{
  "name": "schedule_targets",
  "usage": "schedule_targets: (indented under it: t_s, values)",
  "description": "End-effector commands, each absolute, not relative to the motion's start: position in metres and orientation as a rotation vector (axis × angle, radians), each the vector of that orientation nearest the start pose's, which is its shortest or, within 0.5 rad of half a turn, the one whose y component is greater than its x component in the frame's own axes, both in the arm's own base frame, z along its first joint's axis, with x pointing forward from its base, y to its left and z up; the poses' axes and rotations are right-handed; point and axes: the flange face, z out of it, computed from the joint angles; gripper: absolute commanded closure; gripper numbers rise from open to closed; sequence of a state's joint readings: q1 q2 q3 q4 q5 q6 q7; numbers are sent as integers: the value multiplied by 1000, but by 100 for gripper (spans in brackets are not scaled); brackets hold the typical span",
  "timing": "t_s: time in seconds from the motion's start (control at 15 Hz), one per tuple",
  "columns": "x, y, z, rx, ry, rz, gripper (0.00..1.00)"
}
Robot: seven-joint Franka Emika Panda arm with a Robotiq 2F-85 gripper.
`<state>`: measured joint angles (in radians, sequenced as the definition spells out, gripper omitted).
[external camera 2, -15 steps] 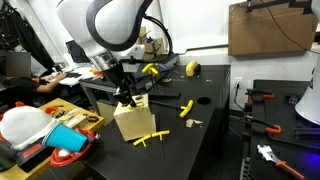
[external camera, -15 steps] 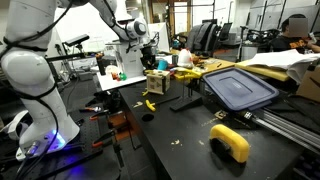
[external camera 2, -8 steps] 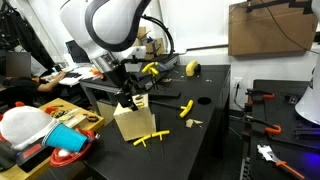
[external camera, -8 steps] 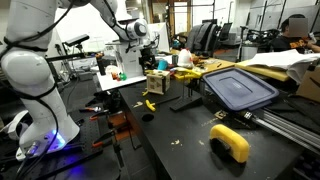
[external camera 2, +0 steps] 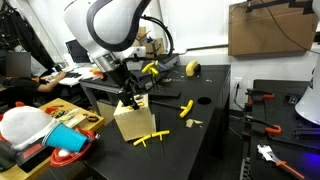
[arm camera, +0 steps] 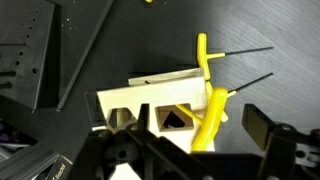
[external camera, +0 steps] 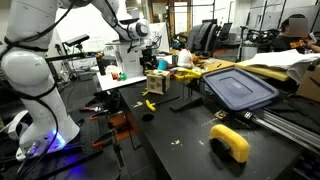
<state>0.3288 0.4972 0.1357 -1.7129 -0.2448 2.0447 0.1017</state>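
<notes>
Yellow-handled tool leans in a slot of the beige holder, beneath the released, spread end effector.

Yellow tool lower end behind gripper

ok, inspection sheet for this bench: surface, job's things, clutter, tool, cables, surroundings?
Surface: black table, a few small scraps on it.
Job's things: tan holder; yellow driver against it, metal shafts sticking out sideways.
Clutter: loose driver in front of the holder; dark blue-grey lid; blue cup.
Tool: tool open, just above the holder, gripping nothing.
Cables: black cable looping behind the arm.
Surroundings: cardboard box up on the wall; person at a desk.
</notes>
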Motion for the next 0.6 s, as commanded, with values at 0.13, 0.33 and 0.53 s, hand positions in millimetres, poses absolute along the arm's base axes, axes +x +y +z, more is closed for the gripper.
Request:
schedule_targets:
  t_s: [0.13, 0.33, 0.53]
  values:
    - [597, 273, 293, -3188, -814, 184, 0]
    - [598, 276, 288, -3180, -815, 187, 0]
    - [602, 280, 285, -3170, -820, 171, 0]
